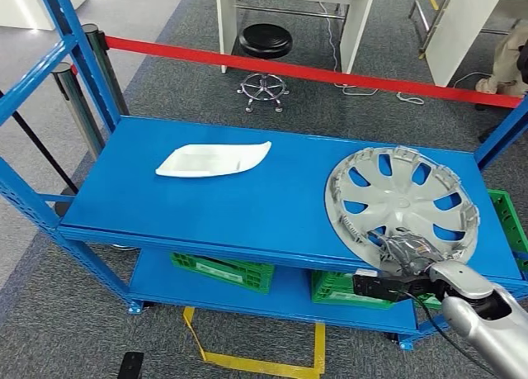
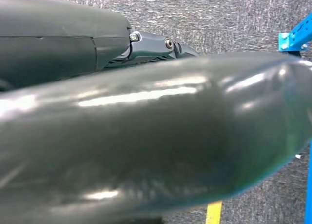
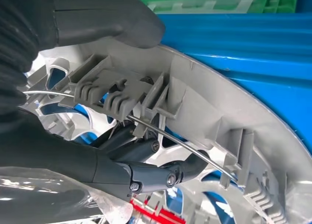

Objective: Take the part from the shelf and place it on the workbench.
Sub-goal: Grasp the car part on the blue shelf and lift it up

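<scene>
Hubcap (image 1: 402, 199) lies on the blue shelf (image 1: 261, 206), its near rim gripped by right hand (image 1: 407, 253).

we see a black stool (image 1: 266, 42) behind a red barrier tape (image 1: 311, 71), green crates (image 1: 224, 272) on the lower tier, and yellow floor tape (image 1: 261, 362).

My right hand (image 3: 121, 170) is dark, smooth & shiny. The hubcap (image 1: 402, 201) looks like matt grey plastic w/ a thin metal wire ring (image 3: 176, 138). Shelf (image 1: 205, 210) is smooth blue painted metal. Floor carpet (image 1: 181, 78) looks rough & grey.
</scene>
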You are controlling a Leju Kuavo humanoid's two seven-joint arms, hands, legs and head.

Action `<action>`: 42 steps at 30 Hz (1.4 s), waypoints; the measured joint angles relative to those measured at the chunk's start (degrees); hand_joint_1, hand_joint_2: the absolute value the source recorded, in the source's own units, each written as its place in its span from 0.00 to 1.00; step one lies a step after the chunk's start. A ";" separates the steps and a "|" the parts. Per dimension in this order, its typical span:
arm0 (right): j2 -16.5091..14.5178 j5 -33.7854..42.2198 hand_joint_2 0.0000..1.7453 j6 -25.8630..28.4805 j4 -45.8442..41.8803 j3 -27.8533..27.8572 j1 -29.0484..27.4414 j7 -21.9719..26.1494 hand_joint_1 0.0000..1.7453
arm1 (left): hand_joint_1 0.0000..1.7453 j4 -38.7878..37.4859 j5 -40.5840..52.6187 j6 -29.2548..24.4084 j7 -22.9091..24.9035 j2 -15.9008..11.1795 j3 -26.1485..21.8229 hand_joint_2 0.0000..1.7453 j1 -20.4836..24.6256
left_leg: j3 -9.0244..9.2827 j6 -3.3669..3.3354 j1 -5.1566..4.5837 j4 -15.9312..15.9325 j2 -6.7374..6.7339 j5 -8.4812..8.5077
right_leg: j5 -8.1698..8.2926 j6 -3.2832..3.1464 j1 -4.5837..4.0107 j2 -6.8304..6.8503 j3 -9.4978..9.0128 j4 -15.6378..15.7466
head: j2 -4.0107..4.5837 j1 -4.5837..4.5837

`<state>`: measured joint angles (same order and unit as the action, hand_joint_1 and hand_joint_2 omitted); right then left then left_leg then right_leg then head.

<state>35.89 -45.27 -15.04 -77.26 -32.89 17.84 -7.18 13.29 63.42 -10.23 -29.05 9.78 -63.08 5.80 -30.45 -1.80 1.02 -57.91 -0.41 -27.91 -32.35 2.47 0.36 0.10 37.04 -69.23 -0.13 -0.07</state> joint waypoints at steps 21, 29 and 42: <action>-4.33 -4.08 0.00 6.25 -0.18 1.36 -1.25 -1.21 0.00 | 0.00 -0.01 -0.91 0.20 -0.17 -0.07 -0.15 0.00 -0.19 | -0.48 1.60 0.08 -0.20 0.60 0.16 | 5.38 -0.53 0.01 0.11 -6.31 13.01 | 0.00 0.02; -4.82 -4.64 0.00 5.71 0.47 1.55 -2.11 -0.45 0.00 | 0.00 -0.01 -0.91 0.15 -0.17 -0.03 -0.20 0.00 -0.25 | -1.12 0.00 -0.13 0.06 0.55 0.64 | -1.79 0.42 0.31 0.06 2.51 -3.77 | 0.00 -0.37; -5.45 -3.50 1.00 3.56 0.65 1.85 -1.52 1.11 0.70 | 0.00 -0.01 -0.80 0.13 -0.17 0.04 -0.21 0.00 0.05 | -5.81 2.53 -0.06 -11.79 0.56 -6.35 | 5.52 -2.53 -0.01 0.39 -5.97 13.25 | 0.00 0.07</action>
<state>30.44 -48.76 -11.49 -76.61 -31.04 16.32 -6.07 13.28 62.62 -10.10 -29.22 9.82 -63.30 5.85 -36.26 0.74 0.96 -69.70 0.15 -34.25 -26.84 -0.05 0.35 0.49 31.07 -55.97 -0.13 0.00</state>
